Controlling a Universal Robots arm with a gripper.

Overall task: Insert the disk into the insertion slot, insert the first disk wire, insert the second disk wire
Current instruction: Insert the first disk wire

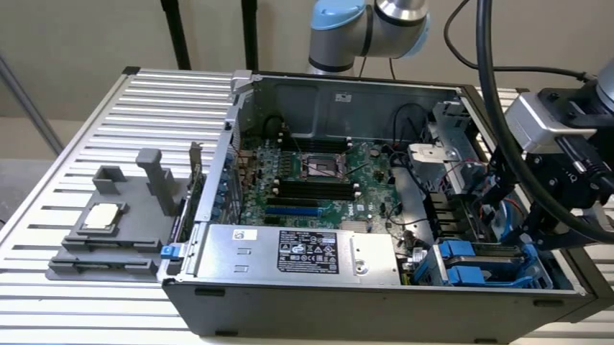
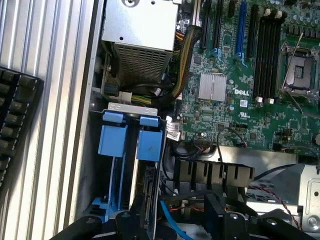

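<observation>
The bluish-grey insertion slot [image 1: 499,269] sits in the case's near corner at the exterior view's right. Blue carrier tabs [image 2: 150,145] stand in it, and the thin edge of the disk [image 2: 149,200] runs down between its walls; the label is hidden. My gripper [image 1: 534,233] hangs just above the slot's far end. In the wrist view the gripper [image 2: 175,222] is open, its black fingers [image 2: 125,222] standing wide apart. A blue disk wire [image 2: 167,215] curls loose between them, touching neither.
The silver power supply [image 1: 298,251] lies beside the slot, and the green motherboard [image 1: 307,180] is behind it. Red and black wires [image 2: 265,192] cross a metal bracket. A grey fixture [image 1: 106,223] stands on the slatted table. A keyboard [image 2: 15,125] lies outside the case.
</observation>
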